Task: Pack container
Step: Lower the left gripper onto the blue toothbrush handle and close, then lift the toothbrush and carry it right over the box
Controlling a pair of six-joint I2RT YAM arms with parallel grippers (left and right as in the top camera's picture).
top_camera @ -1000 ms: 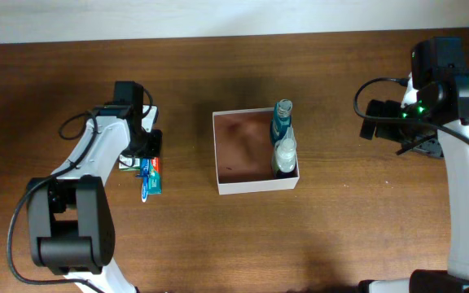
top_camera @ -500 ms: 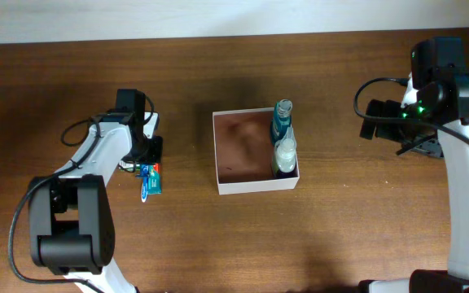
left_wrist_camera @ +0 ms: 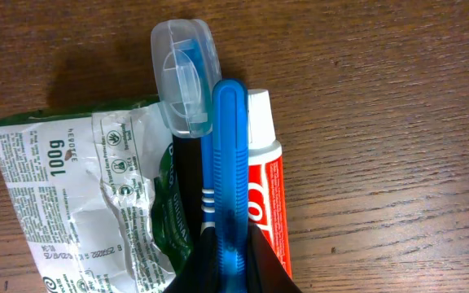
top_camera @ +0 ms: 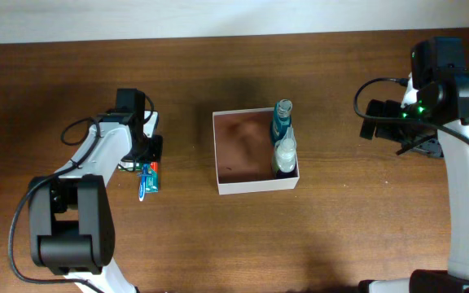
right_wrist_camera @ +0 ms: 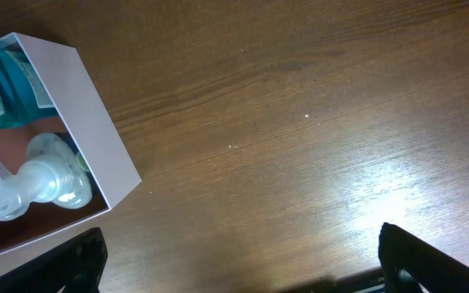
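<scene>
Left claw (left_wrist_camera: 233, 260): clenched on a ribbed blue handle (left_wrist_camera: 228, 163), dark fingers pinching it from both sides. A toothbrush head sits under a clear cap (left_wrist_camera: 184, 77). Touching the brush on one side, a red-and-white toothpaste tube (left_wrist_camera: 265, 187); on the other, partly beneath it, a crumpled green packet (left_wrist_camera: 80, 195). All lie on the brown desk (left_wrist_camera: 397, 122).

Further out, mid-desk between my arms, the container (top_camera: 255, 186): white walls, reddish-brown floor. A teal bottle (top_camera: 282, 122) and a clear pump bottle (top_camera: 284, 153) stand inside along the wall toward my right arm.

Right claw (right_wrist_camera: 243, 268): released, fingers wide apart, over bare desk beside the container.
</scene>
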